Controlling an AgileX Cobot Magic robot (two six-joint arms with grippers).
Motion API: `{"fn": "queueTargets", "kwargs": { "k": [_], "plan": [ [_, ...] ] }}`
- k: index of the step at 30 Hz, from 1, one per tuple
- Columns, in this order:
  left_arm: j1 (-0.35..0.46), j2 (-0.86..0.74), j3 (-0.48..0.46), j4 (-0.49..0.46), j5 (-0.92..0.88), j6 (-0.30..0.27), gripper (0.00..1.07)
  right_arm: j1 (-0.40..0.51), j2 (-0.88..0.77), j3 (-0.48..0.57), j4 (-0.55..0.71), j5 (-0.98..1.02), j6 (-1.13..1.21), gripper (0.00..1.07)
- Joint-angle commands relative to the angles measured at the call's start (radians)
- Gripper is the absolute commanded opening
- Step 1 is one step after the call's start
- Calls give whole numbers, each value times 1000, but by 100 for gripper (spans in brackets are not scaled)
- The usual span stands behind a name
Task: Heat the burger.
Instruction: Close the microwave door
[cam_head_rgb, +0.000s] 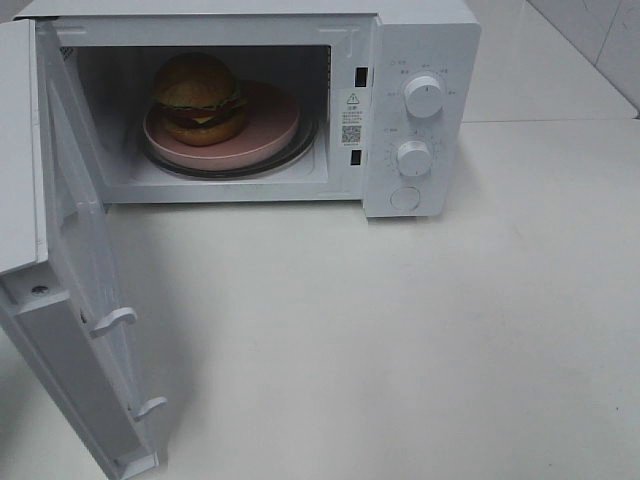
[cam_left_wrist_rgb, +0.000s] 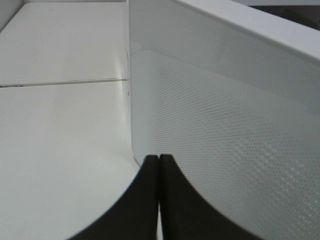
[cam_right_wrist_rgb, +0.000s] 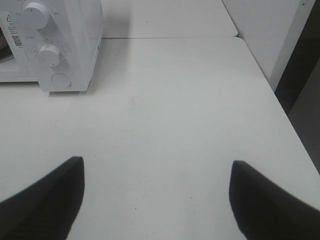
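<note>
Resting on plate (cam_head_rgb: 283, 128) inside microwave (cam_head_rgb: 425, 40): burger (cam_head_rgb: 197, 97), soft, stacked, probably squashable; best moved by plate rim. Left gripper (cam_left_wrist_rgb: 159, 165) clenched, empty; right gripper (cam_right_wrist_rgb: 157, 170) spread.

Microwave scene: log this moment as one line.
burger: on pink plate inside microwave | door: open | left gripper: shut, beside door | right gripper: open, empty

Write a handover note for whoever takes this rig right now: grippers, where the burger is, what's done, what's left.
Left gripper: shut, holding nothing, close to the open microwave door.
Right gripper: open, holding nothing, above the table.
Burger: on the pink plate inside the microwave.
Done: burger loaded.
Left: shut the door, then likely set the knobs.
</note>
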Motion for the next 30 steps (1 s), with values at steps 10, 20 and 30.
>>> {"fn": "queueTargets", "kwargs": {
  "k": [10, 20, 30],
  "plan": [
    [-24, 256, -13, 61, -304, -15, 0, -4, -25, 2, -5, 1, -1, 75],
    [-204, 363, -62, -101, -315, 108, 0, -4, -25, 2, -5, 1, -1, 75],
    [-365, 449, -150, -293, -350, 182, 0, -4, -25, 2, -5, 1, -1, 75]
  ]
}}
